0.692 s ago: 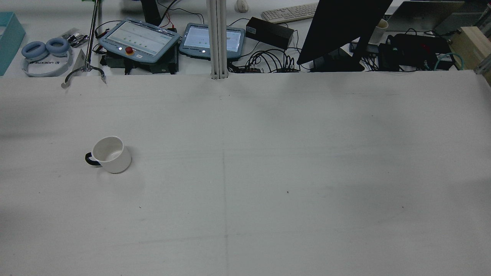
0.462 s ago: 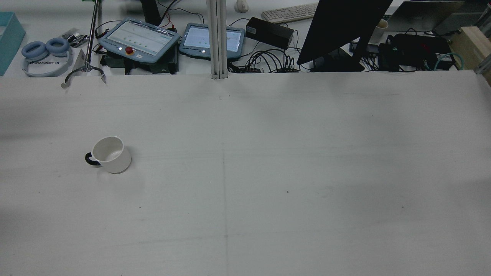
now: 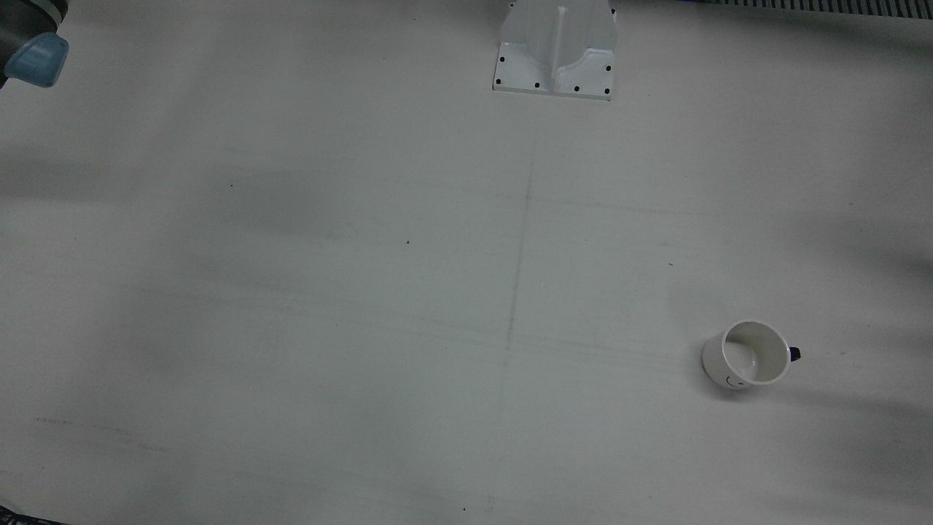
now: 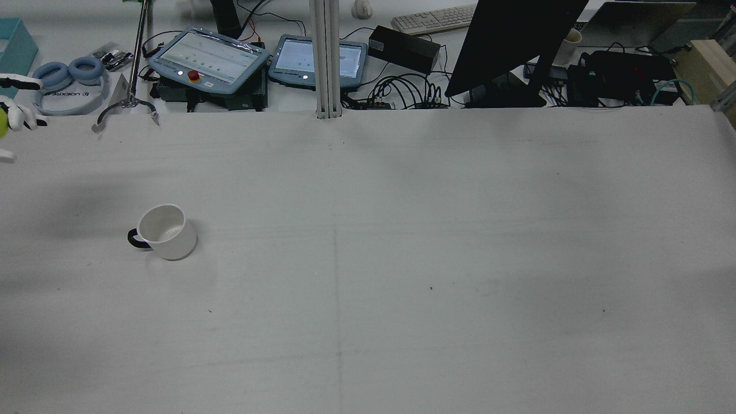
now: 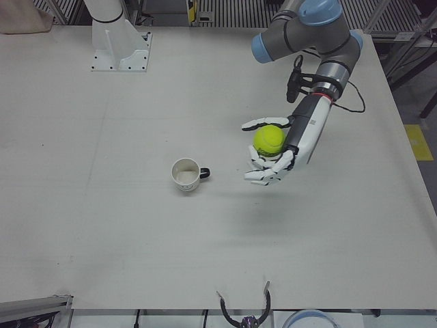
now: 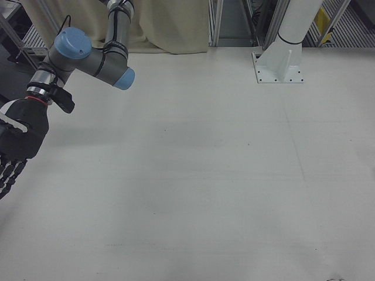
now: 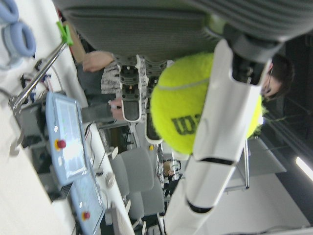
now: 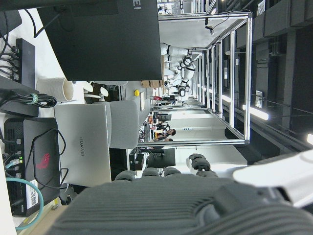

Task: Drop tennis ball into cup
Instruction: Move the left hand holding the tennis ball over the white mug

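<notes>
The white cup [image 5: 186, 174] with a dark handle stands upright and empty on the table; it also shows in the rear view [image 4: 164, 232] and the front view [image 3: 751, 355]. My left hand [image 5: 273, 156] is shut on the yellow tennis ball [image 5: 269, 140] and holds it above the table, to the right of the cup in the left-front view and apart from it. In the rear view only its fingertips [image 4: 17, 117] and a sliver of the ball [image 4: 2, 122] show at the left edge. The left hand view shows the ball [image 7: 186, 110] between white fingers [image 7: 220, 127]. My right hand [image 6: 14, 146] hangs at the table's far side, fingers straight, empty.
The arm pedestal [image 3: 555, 47] stands at the table's robot side. Beyond the operators' edge lie teach pendants [image 4: 210, 57], headphones [image 4: 66, 77], cables and a monitor [image 4: 512, 40]. The right arm's elbow [image 6: 88, 55] hangs over its table corner.
In the rear view the left hand's fingertips and the ball's edge have come into sight at the left edge. The cup has not moved.
</notes>
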Available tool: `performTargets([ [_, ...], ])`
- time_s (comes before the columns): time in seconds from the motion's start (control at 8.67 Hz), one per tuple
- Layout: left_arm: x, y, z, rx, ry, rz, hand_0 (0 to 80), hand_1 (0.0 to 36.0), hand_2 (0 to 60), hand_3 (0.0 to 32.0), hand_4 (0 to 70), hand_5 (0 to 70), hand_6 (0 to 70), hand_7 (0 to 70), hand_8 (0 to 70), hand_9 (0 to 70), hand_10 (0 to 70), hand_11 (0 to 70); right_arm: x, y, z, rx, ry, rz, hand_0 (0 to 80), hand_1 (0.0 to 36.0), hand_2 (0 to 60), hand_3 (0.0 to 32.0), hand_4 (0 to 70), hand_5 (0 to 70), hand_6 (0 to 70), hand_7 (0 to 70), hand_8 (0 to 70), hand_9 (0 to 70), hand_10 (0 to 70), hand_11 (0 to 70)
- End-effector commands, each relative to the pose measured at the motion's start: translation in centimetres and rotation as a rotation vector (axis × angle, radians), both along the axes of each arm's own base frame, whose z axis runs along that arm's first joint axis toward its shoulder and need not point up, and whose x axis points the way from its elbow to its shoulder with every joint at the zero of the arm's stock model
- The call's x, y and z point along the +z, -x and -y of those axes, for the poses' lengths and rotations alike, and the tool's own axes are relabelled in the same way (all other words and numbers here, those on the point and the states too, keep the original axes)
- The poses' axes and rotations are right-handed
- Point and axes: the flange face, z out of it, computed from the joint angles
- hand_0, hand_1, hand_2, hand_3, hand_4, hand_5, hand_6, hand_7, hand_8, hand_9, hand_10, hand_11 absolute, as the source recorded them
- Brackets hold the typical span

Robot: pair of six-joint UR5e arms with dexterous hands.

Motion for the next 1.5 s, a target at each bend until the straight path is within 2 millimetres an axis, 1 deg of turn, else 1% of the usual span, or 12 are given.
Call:
performTargets([
  [0.0,-0.7,-11.3,-2.3,0.141,-0.001,-0.013,80.0,28.4,16.9,0.0,22.4,26.2,70.0,70.0,38.3,46.3,18.9,30.2,0.0,0.0,0.0,0.000,0.000,0.000,0.0,0.0,0.0,0.0,0.0,0.0,0.0,0.0,0.0,0.0,0.0,0.0],
  [0.12,-0.5,-12.6,-2.6,0.148,0.005,-0.011,80.0,28.9,15.7,0.0,23.6,24.2,70.0,70.0,38.0,46.8,18.6,29.8,0.0,0.0,0.0,0.000,0.000,0.000,0.0,0.0,0.0,0.0,0.0,0.0,0.0,0.0,0.0,0.0,0.0,0.0],
  [0.23,-1.3,-14.9,-2.8,0.177,-0.008,-0.002,80.0,28.3,16.2,0.0,23.6,24.4,70.0,70.0,38.1,46.4,18.5,29.6,0.0,0.0,0.0,0.000,0.000,0.000,0.0,0.0,0.0,0.0,0.0,0.0,0.0,0.0,0.0,0.0,0.0,0.0],
  [0.35,-2.1,-16.4,-2.7,0.197,-0.009,0.002,75.1,26.9,16.9,0.0,23.8,23.9,70.0,70.0,37.5,46.3,18.4,29.4,0.0,0.0,0.0,0.000,0.000,0.000,0.0,0.0,0.0,0.0,0.0,0.0,0.0,0.0,0.0,0.0,0.0,0.0],
  [0.58,-2.4,-17.1,-2.3,0.207,-0.001,-0.005,73.8,26.6,16.8,0.0,23.8,23.8,70.0,70.0,37.4,45.3,18.4,29.2,0.0,0.0,0.0,0.000,0.000,0.000,0.0,0.0,0.0,0.0,0.0,0.0,0.0,0.0,0.0,0.0,0.0,0.0],
  [0.69,-2.1,-17.0,-2.4,0.205,0.000,-0.003,73.2,27.7,16.6,0.0,23.7,21.3,70.0,70.0,33.7,41.6,17.7,28.4,0.0,0.0,0.0,0.000,0.000,0.000,0.0,0.0,0.0,0.0,0.0,0.0,0.0,0.0,0.0,0.0,0.0,0.0],
  [0.81,-2.3,-17.1,-2.3,0.206,-0.007,-0.006,62.8,26.8,21.0,0.0,20.8,17.7,53.3,40.4,21.8,22.4,15.3,24.7,0.0,0.0,0.0,0.000,0.000,0.000,0.0,0.0,0.0,0.0,0.0,0.0,0.0,0.0,0.0,0.0,0.0,0.0],
  [0.92,-1.5,-17.8,-2.2,0.216,0.004,-0.001,54.5,22.6,26.5,0.0,16.6,14.8,43.0,17.8,15.3,11.9,12.7,20.5,0.0,0.0,0.0,0.000,0.000,0.000,0.0,0.0,0.0,0.0,0.0,0.0,0.0,0.0,0.0,0.0,0.0,0.0],
  [1.04,-0.9,-18.2,-1.6,0.217,0.010,0.001,50.6,20.4,28.4,0.0,15.2,11.7,31.4,14.4,11.5,9.4,11.5,18.3,0.0,0.0,0.0,0.000,0.000,0.000,0.0,0.0,0.0,0.0,0.0,0.0,0.0,0.0,0.0,0.0,0.0,0.0],
  [1.15,-0.7,-18.4,-1.4,0.220,0.011,0.003,49.4,18.7,29.2,0.0,15.8,12.3,36.8,12.9,12.2,8.5,11.2,17.8,0.0,0.0,0.0,0.000,0.000,0.000,0.0,0.0,0.0,0.0,0.0,0.0,0.0,0.0,0.0,0.0,0.0,0.0],
  [1.27,-0.7,-18.4,-1.4,0.221,0.011,0.003,48.8,18.1,29.0,0.0,15.9,11.2,32.5,13.2,11.1,8.3,10.8,17.2,0.0,0.0,0.0,0.000,0.000,0.000,0.0,0.0,0.0,0.0,0.0,0.0,0.0,0.0,0.0,0.0,0.0,0.0],
  [1.38,-0.9,-18.5,-1.3,0.223,0.007,0.001,48.4,17.5,30.4,0.0,14.7,13.1,42.7,10.7,13.1,7.7,10.6,16.9,0.0,0.0,0.0,0.000,0.000,0.000,0.0,0.0,0.0,0.0,0.0,0.0,0.0,0.0,0.0,0.0,0.0,0.0],
])
